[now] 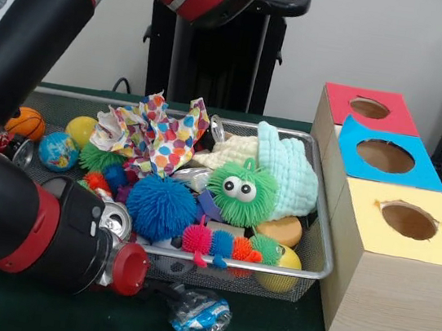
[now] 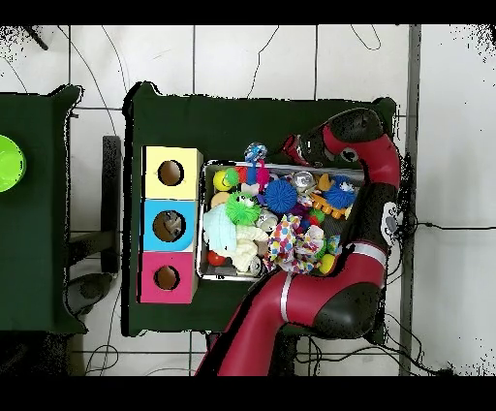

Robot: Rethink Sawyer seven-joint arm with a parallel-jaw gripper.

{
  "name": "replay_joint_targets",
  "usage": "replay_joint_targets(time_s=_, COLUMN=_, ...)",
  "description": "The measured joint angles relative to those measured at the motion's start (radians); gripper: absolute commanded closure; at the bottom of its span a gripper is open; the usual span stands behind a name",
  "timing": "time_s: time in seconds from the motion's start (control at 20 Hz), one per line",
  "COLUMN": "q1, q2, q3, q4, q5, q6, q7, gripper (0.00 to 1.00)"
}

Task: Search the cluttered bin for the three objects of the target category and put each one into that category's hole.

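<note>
The silver wire bin (image 1: 321, 229) is heaped with toys: a blue spiky ball (image 1: 160, 206), a green fuzzy toy with eyes (image 1: 242, 191), a mint cloth (image 1: 290, 171) and a polka-dot cloth (image 1: 160, 132). The round hole (image 1: 385, 156) in the blue-topped box is to the bin's right; from overhead (image 2: 169, 226) it is in the middle box. My gripper (image 1: 172, 296) is low over the table just outside the bin's near rim, against a clear-and-blue wrapped object (image 1: 201, 315). Whether it holds that object is unclear. Overhead, that object (image 2: 255, 152) lies beyond the bin's rim (image 2: 201, 223).
A red-topped box (image 1: 369, 108) and a yellow-topped box (image 1: 408, 221) flank the blue one. My arm curls round the bin's left side and over its near-left corner. A basketball (image 1: 25, 122), a globe ball (image 1: 58, 151) and a rainbow caterpillar (image 1: 226, 244) also lie in the bin.
</note>
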Motion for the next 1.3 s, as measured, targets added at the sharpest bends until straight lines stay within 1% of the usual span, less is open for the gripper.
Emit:
replay_joint_targets(time_s=0.35, q1=-0.012, q2=0.026, q3=-0.029, q4=-0.016, q5=0.063, q6=0.015, q7=0.000, gripper=0.00)
replay_joint_targets(time_s=0.85, q1=-0.018, q2=0.049, q3=-0.054, q4=-0.031, q5=0.114, q6=0.029, q7=0.000, gripper=0.00)
replay_joint_targets(time_s=1.3, q1=-0.011, q2=0.065, q3=-0.056, q4=-0.033, q5=0.156, q6=0.036, q7=0.000, gripper=0.00)
